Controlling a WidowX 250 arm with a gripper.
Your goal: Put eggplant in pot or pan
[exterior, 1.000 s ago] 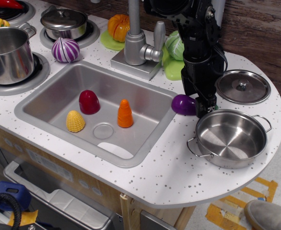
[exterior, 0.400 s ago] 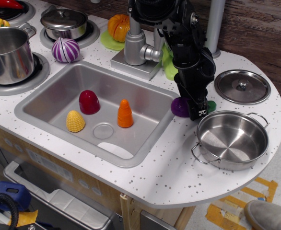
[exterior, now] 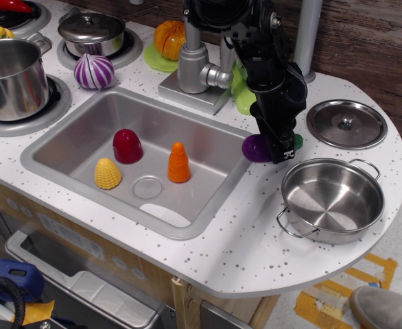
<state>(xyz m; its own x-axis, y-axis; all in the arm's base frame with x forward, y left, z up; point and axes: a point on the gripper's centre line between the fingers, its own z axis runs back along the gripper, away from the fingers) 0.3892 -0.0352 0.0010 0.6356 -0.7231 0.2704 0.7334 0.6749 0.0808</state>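
The purple eggplant [exterior: 256, 147] lies across the counter between the sink and the pot, its green stem cap poking out to the right of my gripper. My gripper [exterior: 283, 152] points straight down over the eggplant's middle and is closed on it, at or barely above the counter. The wide shallow steel pot [exterior: 335, 229] with two loop handles stands empty just right of and in front of the gripper, close to the counter's rounded edge.
A flat steel lid [exterior: 347, 123] lies behind the pot. The sink [exterior: 77, 130] on the left holds a dark red toy [exterior: 127, 145], a corn [exterior: 108, 173] and a carrot [exterior: 179, 163]. The faucet [exterior: 199, 65] stands behind my arm. A striped onion [exterior: 94, 71] and a tall pot [exterior: 9, 79] are far left.
My gripper moved left from the eggplant's right end onto its middle and closed on it. The eggplant then shifted slightly toward the back with the gripper. The pot turned a little.
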